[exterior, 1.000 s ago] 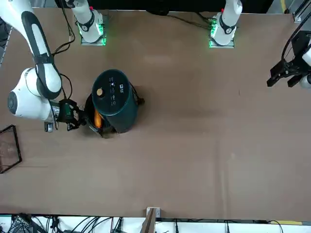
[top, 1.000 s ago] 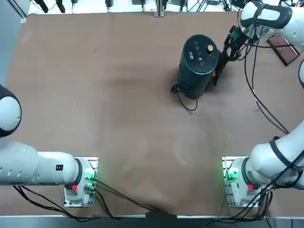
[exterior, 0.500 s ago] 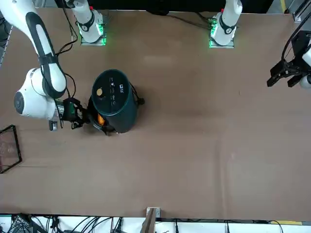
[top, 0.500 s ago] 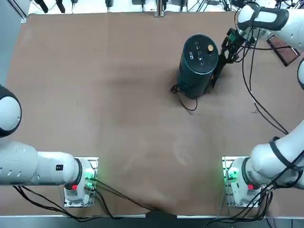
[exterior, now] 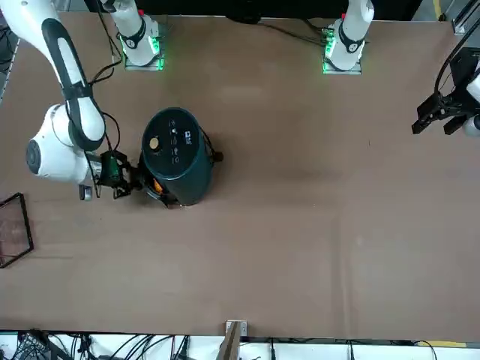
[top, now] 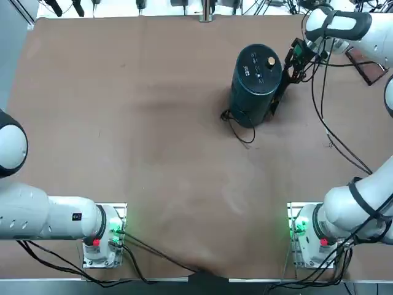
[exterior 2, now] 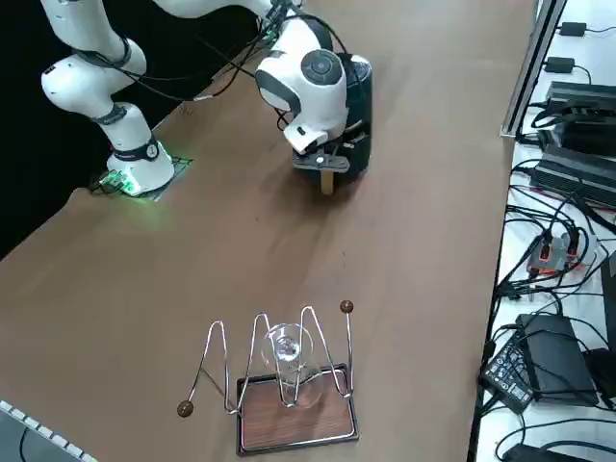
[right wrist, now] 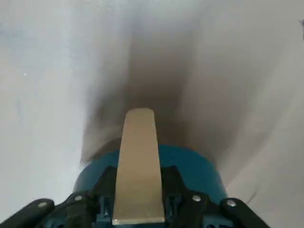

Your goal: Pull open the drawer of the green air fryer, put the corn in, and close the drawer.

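The job looks to be in its last stage. The green air fryer (exterior: 178,155) stands upright on the far half of the table (top: 153,178), right of the middle. Its dark drawer (exterior: 166,199) is at the base, seemingly still a little out, and a sliver of the orange corn (exterior: 157,186) shows inside it. So the opening and the loading look done; what remains, I judge, is to push the drawer fully home and back the arm away. The right gripper (top: 274,109) is close against the fryer's right side, its fingers about half open; whether they touch the drawer I cannot tell.

The table is a broad, plain brown surface with faint marks. A black cord (top: 243,140) trails from the fryer's near side. Over at the far right sit a wire rack (exterior 2: 279,385) and a dark-framed tray (exterior 2: 296,443). Beyond the far edge, a white bench carries black boxes (exterior 2: 551,358) and tangled cables.
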### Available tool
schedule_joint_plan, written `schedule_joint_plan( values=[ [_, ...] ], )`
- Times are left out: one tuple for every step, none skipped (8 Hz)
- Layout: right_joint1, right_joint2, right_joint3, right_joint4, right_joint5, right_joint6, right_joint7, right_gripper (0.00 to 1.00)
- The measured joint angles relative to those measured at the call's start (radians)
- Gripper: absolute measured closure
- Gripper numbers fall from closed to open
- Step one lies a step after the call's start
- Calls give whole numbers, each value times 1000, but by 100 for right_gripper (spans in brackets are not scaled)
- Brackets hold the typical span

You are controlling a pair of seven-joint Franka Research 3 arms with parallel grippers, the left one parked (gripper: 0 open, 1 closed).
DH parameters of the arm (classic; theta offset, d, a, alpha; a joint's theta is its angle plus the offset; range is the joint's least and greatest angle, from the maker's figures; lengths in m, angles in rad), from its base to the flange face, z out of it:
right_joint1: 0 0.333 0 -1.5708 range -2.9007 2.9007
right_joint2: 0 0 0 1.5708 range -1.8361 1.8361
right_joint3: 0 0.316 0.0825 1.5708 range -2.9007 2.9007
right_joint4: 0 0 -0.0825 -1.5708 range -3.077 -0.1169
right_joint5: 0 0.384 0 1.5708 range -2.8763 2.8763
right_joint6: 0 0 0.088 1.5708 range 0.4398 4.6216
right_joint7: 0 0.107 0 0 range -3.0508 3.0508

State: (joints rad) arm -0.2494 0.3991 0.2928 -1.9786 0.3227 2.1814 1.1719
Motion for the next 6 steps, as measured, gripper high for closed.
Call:
schedule_joint_plan(
  values=[
    [1,-3,0,-5,1,6,0,53],
    [1,-3,-1,-6,6,8,0,53],
    [2,-3,-1,-6,10,10,-1,53],
    [4,-4,-1,-7,11,14,-2,53],
    [6,-4,-1,-9,11,18,-2,53],
    [7,-4,-1,-11,13,24,-2,53]
  ],
)
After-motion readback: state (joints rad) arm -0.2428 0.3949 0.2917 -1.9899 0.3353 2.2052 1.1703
